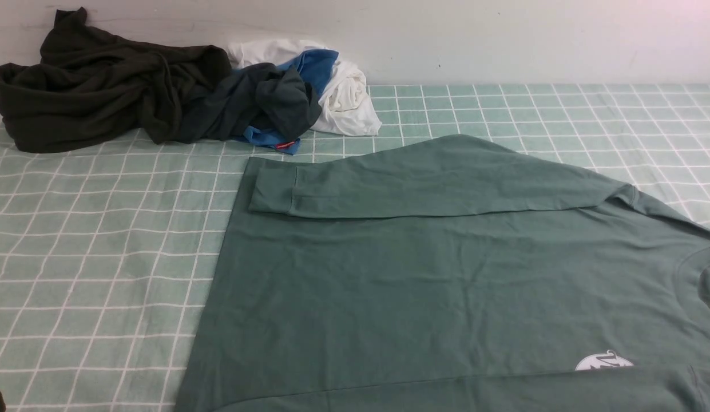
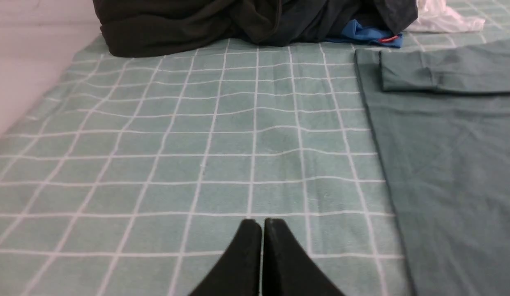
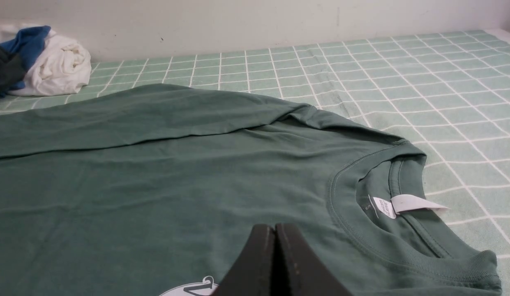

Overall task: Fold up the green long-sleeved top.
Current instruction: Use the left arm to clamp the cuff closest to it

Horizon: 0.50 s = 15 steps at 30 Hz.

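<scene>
Top (image 1: 446,274): lies spread flat, front up, on the checked surface (image 1: 91,257); hem toward the robot's left, collar (image 3: 361,197) toward its right.
Far sleeve (image 1: 423,183): already folded in across the body, its cuff (image 1: 272,191) close to the hem edge.
Near sleeve (image 1: 446,395): seems to be folded in too, as a fabric edge crosses the bottom of the front view and covers part of the logo (image 1: 603,361); the frame cuts it off, so this is only likely.
Body: not yet folded; it lies at full length with light creases.
Left pincer (image 2: 261,224): tips together, holding nothing, held up above the surface, well to the left of the hem.
Right pincer (image 3: 274,228): tips together, holding nothing, held up at the near side, short of the logo and the collar.
Pile (image 1: 160,97): dark, blue and white garments bunched at the far left by the wall, apart from the top.
Done: the sleeve stage, by my reading.
Left: folding the body across, hem toward collar or the reverse, then squaring up the packet; both pincers must first part to take an edge.
</scene>
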Available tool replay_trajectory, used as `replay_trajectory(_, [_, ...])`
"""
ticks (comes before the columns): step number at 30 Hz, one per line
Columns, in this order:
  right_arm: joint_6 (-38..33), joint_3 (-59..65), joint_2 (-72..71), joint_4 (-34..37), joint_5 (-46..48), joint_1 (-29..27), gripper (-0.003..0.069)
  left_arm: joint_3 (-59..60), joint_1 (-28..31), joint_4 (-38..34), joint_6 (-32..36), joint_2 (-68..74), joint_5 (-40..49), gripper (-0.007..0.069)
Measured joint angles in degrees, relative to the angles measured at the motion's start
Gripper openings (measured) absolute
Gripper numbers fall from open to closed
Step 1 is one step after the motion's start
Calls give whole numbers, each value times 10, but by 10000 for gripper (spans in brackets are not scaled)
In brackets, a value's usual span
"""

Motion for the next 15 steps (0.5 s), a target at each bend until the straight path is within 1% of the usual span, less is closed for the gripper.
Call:
replay_trajectory(1, [1,0,0,1,0,0,-14,0,0,-5,-2,0,0,-3])
replay_trajectory(2, [8,0,0,23,1,0,-14,0,0,-45,-25,0,-1,-3])
replay_trajectory(3, [19,0,0,50,1,0,-14,1,0,-104,-60,0,-5,-3])
replay_trajectory(4, [29,0,0,72,1,0,-14,1,0,-135,-77,0,-6,-3])
replay_trajectory(5, [44,0,0,105,2,0,-14,3,0,-200,-112,0,-8,-3])
replay_trajectory(6, [61,0,0,142,2,0,-14,4,0,-242,-138,0,-8,-3])
replay_trajectory(7, [80,0,0,184,4,0,-14,5,0,-301,-159,0,-8,-3])
replay_trajectory(8, [87,0,0,201,4,0,-14,5,0,-310,-163,0,-8,-3])
replay_trajectory(9, [113,1,0,263,5,0,-14,5,0,-368,-179,0,-9,-3])
replay_trajectory(11, [135,1,0,340,8,0,-14,5,0,-403,-180,0,-9,-3])
replay_trajectory(12, [135,1,0,347,8,0,-14,5,0,-403,-180,0,-9,-3])
replay_trajectory(13, [135,0,0,385,7,0,-14,5,0,-415,-178,0,-9,-3])
replay_trajectory(15, [124,0,0,402,7,0,-14,5,0,-421,-176,0,-10,-3])
